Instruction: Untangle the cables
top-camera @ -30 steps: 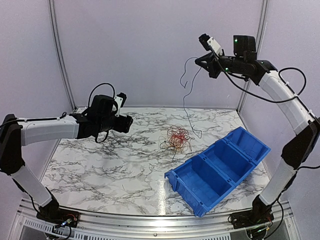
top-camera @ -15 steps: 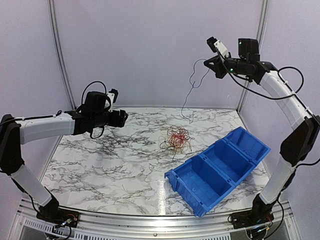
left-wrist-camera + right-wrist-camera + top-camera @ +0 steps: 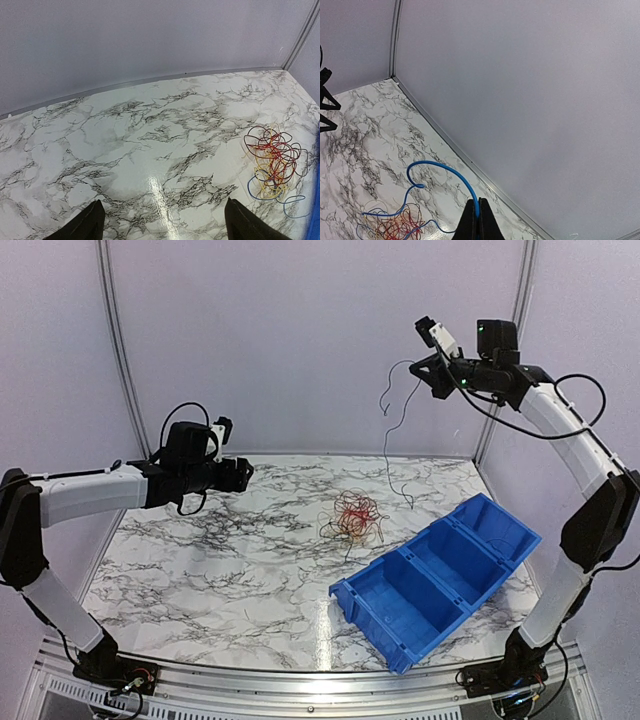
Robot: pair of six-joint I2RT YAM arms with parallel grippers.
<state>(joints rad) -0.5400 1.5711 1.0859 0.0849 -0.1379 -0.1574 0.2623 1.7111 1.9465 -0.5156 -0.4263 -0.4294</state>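
The desk (image 3: 200, 560) carries the tangle of cables (image 3: 355, 517), unmoved, well below the right pincer (image 3: 478, 212). That pincer, pressed together on one blue wire (image 3: 461, 177), has shifted slightly, and the wire's tail now swings clear of the tangle, so one strand is likely freed. The left pincer (image 3: 162, 227), spread and empty, has backed away.

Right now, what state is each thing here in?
Left claw: open, empty, held in the air.
Right claw: shut on the blue cable, raised high.
Blue cable: pinched partway along, dangling loose.
Tangle: lying in a knotted heap, untouched by either claw.
Bin: upright, compartments empty.
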